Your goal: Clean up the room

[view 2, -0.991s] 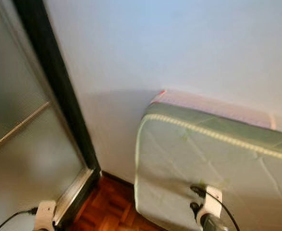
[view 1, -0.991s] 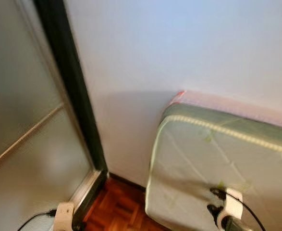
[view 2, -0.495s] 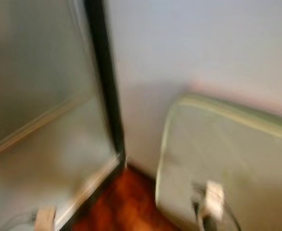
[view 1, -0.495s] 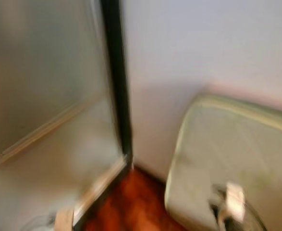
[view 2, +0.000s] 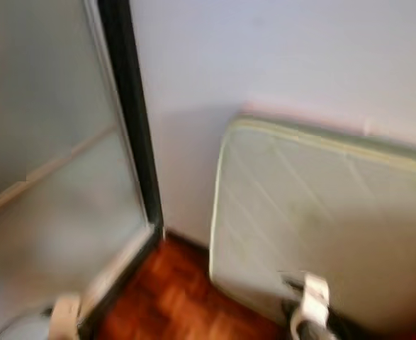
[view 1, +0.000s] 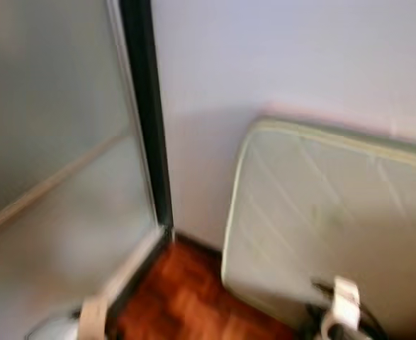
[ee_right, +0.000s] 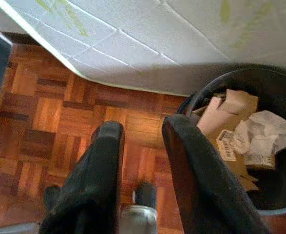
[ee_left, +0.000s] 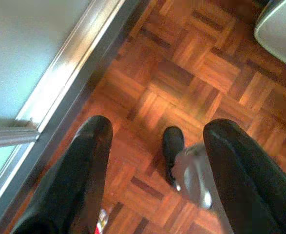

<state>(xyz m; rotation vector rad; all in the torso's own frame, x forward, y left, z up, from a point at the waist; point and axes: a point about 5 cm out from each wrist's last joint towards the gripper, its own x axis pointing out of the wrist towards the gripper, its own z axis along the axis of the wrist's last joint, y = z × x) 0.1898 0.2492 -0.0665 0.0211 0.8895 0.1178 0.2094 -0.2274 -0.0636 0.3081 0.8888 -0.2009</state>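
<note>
From the head, you face a blurred corner: a pale quilted mattress (view 1: 321, 227) leans against the white wall (view 1: 278, 64), beside a frosted glass door (view 1: 52, 142).

Your left hand (ee_left: 155, 161) hangs open and empty over the parquet floor (ee_left: 191, 73).

Your right hand (ee_right: 142, 161) is open above a round black bin (ee_right: 279, 97) of crumpled paper and cardboard (ee_right: 240, 126), clear of the mattress's lower edge.
</note>
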